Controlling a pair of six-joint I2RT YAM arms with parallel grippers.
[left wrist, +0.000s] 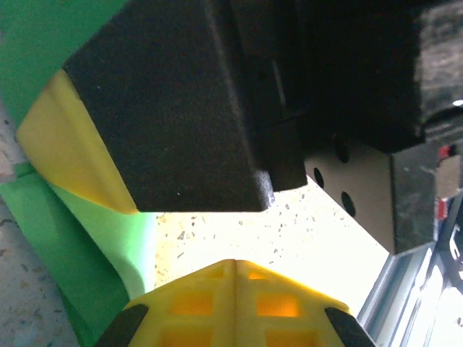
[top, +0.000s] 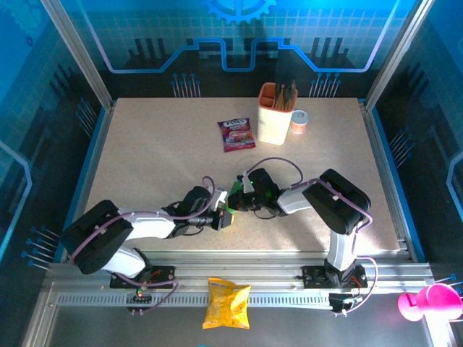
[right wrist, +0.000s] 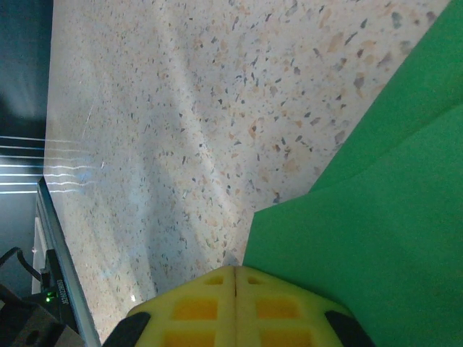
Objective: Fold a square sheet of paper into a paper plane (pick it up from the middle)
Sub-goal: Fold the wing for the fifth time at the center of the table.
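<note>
The green sheet of paper (right wrist: 376, 238), folded into layers, lies flat on the surface (right wrist: 181, 108) on the arm-base side of the purple snack sachet (top: 236, 134). My left tool (left wrist: 233, 271) and right tool (right wrist: 235, 275) are closed, tips beside it. I judge this is crease-pressing. Next comes a firm, aligned sweep.

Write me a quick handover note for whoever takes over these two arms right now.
Left gripper: shut, low over the table, with the square sheet of paper just beside it; no clear grip on it.
Right gripper: shut, its tip at the sheet's edge.
Sheet: mid-table, between the two arms.
Done: overlapping layers show, so at least one fold seems made.
Left: the remaining folds; no pointed plane with wings is visible yet.
</note>
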